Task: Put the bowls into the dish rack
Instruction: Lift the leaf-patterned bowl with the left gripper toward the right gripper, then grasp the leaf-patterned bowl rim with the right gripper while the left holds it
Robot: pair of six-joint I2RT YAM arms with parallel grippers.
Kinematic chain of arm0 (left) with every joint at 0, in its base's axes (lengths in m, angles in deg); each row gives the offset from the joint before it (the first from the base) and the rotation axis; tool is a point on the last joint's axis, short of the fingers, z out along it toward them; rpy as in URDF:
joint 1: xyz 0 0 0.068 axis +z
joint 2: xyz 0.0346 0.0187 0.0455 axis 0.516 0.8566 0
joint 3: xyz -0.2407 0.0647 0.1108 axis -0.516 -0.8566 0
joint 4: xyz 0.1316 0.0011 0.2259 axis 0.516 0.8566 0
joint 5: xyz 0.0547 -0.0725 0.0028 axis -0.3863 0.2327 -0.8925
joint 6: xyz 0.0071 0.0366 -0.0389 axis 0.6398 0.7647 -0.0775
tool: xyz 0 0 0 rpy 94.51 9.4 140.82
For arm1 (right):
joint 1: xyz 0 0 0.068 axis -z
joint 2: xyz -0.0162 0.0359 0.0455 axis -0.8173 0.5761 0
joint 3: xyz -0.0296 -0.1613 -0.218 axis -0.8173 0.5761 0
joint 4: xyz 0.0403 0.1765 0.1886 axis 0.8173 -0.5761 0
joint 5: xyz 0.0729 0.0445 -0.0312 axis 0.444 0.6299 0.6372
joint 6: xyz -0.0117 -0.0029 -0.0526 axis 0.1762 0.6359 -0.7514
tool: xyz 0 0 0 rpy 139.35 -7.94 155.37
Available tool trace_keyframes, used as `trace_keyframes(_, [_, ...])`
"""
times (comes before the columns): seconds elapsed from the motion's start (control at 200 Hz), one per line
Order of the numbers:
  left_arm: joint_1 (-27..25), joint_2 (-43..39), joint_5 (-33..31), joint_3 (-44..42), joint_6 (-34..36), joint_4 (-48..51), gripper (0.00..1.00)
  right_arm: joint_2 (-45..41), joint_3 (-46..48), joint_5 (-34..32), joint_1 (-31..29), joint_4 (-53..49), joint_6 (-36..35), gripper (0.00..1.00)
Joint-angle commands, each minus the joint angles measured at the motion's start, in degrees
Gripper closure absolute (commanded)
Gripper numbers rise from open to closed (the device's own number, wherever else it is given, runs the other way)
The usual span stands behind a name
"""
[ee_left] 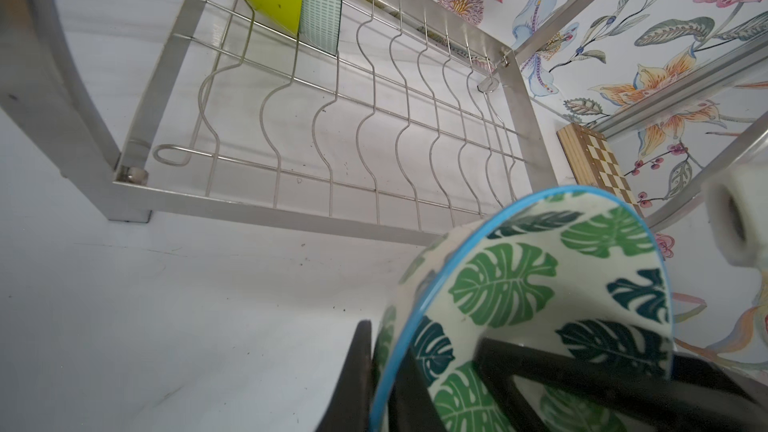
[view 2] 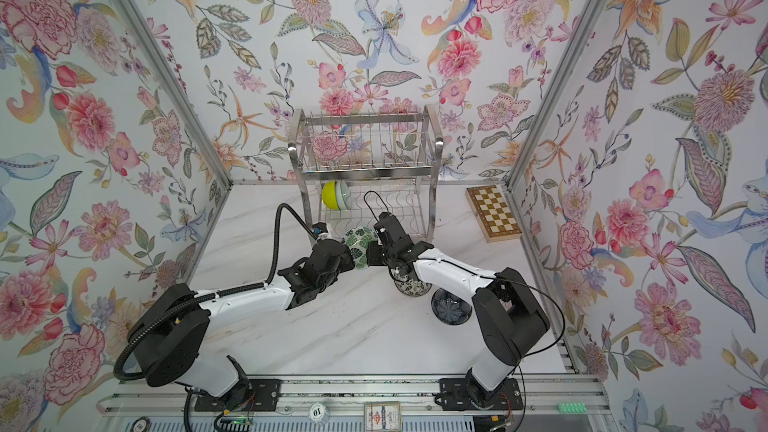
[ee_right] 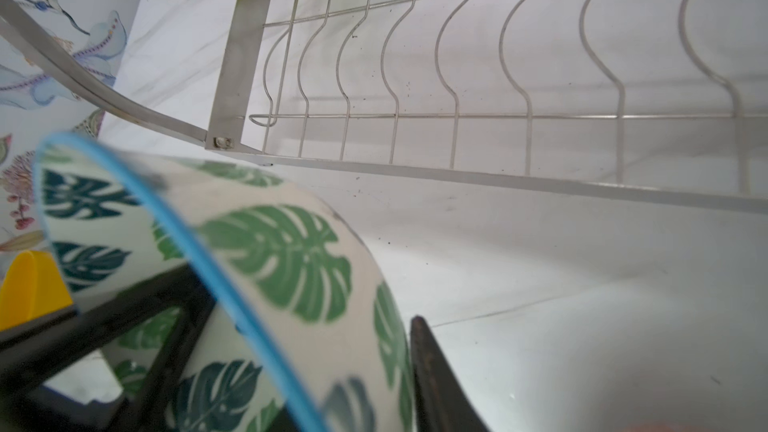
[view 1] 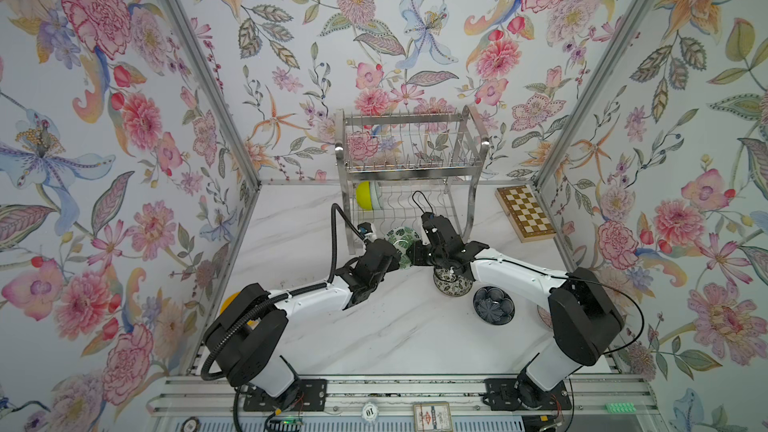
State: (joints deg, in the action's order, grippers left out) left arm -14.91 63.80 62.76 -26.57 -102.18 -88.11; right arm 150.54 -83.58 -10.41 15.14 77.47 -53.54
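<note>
The green-leaf bowl [view 1: 401,238] is held on edge above the counter [view 1: 395,326], just before the lower tier of the dish rack [view 1: 409,168] at the counter's far edge. The left hand [view 1: 395,254] is clamped on one side of its rim; the right hand [view 1: 417,258] straddles the opposite side and, in a blurred close view, is still closing on it, suggesting a transfer between arms. The upright pose suits the wavy wire slots [ee_left: 374,126], where the lime-yellow bowl [view 1: 363,195] and pale aqua bowl [view 1: 376,197] stand likewise.

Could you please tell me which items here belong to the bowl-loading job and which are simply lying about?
Job: dish rack, leaf-print bowl, lime bowl, aqua bowl, black-white floral bowl, navy bowl, orange-yellow bowl.
Lying about: chessboard.
</note>
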Motion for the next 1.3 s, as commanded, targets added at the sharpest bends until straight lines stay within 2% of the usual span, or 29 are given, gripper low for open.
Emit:
trace_keyframes(0.0, [-0.8, -4.1, -3.3, -1.3, 1.4, -6.7, 1.00, 2.2, -1.4, -2.4, 0.1, 0.5, 0.5, 0.81])
trace_keyframes(0.095, [-0.9, -4.6, -3.5, -2.0, 1.7, -8.3, 1.00, 1.8, -1.3, -2.8, 0.1, 1.4, 0.7, 0.89])
trace_keyframes(0.325, [-0.9, -4.9, -3.7, -2.0, 1.9, -8.2, 1.00, -0.7, 0.6, -4.3, 0.1, 4.1, 0.5, 1.00])
trace_keyframes(0.5, [-0.9, -5.6, -3.0, -2.2, 0.7, -8.4, 0.85, -3.2, 3.4, -6.0, 0.1, 7.7, 1.1, 1.00])
trace_keyframes(0.611, [-0.9, -6.1, -2.8, -2.4, 0.5, -8.6, 0.80, -4.0, 4.2, -6.8, 0.0, 8.9, 1.7, 1.00])
trace_keyframes(0.686, [-0.9, -6.5, -2.8, -2.8, 0.0, -9.2, 0.68, -4.6, 4.5, -7.8, 0.1, 9.8, 2.7, 1.00])
trace_keyframes(0.821, [-0.9, -7.5, -1.9, -4.7, -2.2, -12.0, 0.56, -5.5, 5.7, -8.4, 0.5, 13.0, 6.9, 1.00])
trace_keyframes(1.031, [-1.0, -7.5, 0.9, -9.2, -7.1, -20.9, 0.48, -6.9, 7.3, -9.0, 0.9, 20.2, 13.9, 1.00])
trace_keyframes(1.181, [-1.2, -7.1, 1.5, -10.9, -7.7, -25.5, 0.37, -7.4, 7.3, -9.7, 0.8, 23.0, 17.3, 1.00])
trace_keyframes(1.291, [-1.4, -6.0, 2.8, -10.9, -7.2, -29.0, 0.35, -7.7, 7.4, -9.7, 0.6, 24.7, 19.0, 1.00])
